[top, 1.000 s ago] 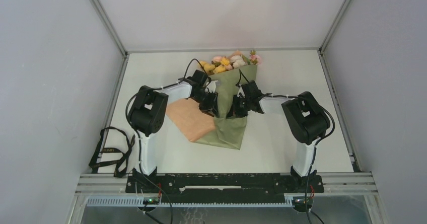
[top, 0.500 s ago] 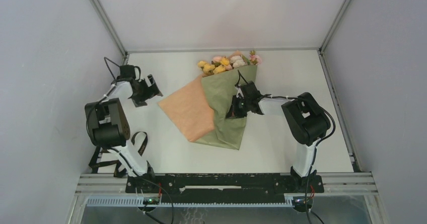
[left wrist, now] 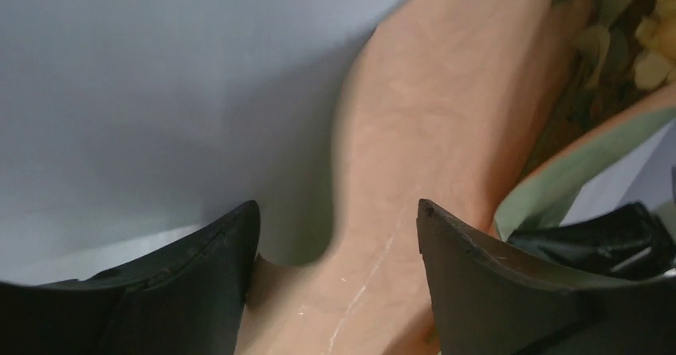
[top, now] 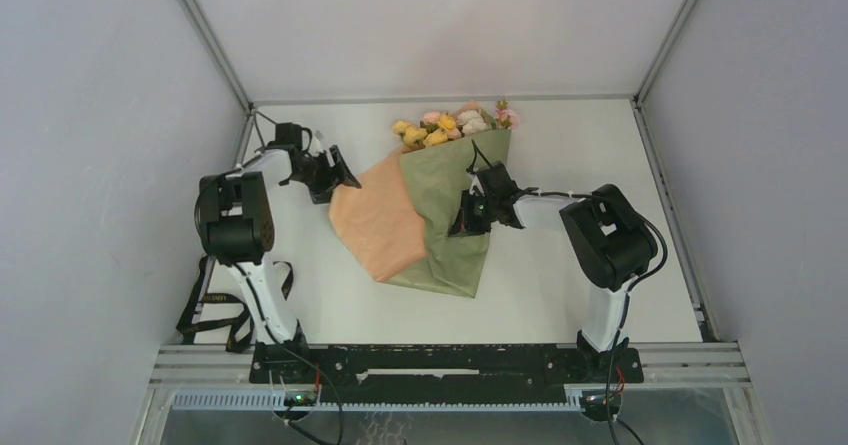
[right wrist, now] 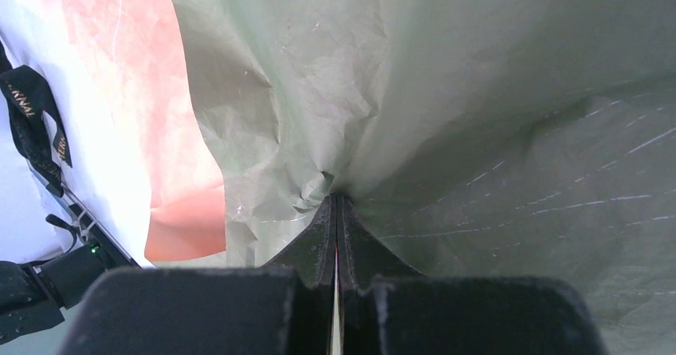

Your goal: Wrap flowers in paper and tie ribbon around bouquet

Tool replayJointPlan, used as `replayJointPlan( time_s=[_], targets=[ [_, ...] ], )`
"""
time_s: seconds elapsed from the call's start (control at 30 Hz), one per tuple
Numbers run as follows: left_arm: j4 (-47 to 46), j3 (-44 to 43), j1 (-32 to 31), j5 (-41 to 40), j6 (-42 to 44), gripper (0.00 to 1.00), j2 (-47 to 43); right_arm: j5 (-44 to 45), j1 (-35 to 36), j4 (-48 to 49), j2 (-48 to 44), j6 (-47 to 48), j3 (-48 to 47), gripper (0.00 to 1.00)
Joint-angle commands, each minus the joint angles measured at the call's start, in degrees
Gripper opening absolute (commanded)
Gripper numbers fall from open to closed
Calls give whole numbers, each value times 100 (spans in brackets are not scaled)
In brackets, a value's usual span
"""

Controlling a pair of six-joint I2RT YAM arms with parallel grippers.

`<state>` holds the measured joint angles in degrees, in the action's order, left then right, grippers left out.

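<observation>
1. From above, the flowers (top: 455, 123) show only their blooms at upper centre. The stems are hidden inside the paper (top: 440, 225).
2. The ribbon (top: 218, 299), lower left, lies partly behind the left arm, and its lettering is too small to read. In the right wrist view it runs off the left edge.
3. The right gripper (right wrist: 336, 199) is pressed closed on a crease of paper, and the pinched bit is out of sight between its fingers.
4. In the left wrist view the left gripper (left wrist: 338, 211) is cut off by the bottom edge. The blooms at upper right are blurred and clipped.
</observation>
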<state>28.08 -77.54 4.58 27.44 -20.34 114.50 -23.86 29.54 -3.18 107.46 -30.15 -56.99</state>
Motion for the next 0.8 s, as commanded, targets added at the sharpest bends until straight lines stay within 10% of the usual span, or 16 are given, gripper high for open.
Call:
replayJointPlan(
  time_s=[0.0,0.2,0.33,0.77],
  targets=[
    [425,186,-370,840,-11,73,254,186,50,-282,-215,151,106,1],
    [422,508,-585,943,593,45,-645,133,53,-271,-163,190,101,1],
    [973,455,-717,898,1167,1,-948,46,53,-151,-76,114,97,1],
    [1282,-1245,-2546,2056,941,0,-1293,-196,8,127,190,-200,101,0]
  ],
)
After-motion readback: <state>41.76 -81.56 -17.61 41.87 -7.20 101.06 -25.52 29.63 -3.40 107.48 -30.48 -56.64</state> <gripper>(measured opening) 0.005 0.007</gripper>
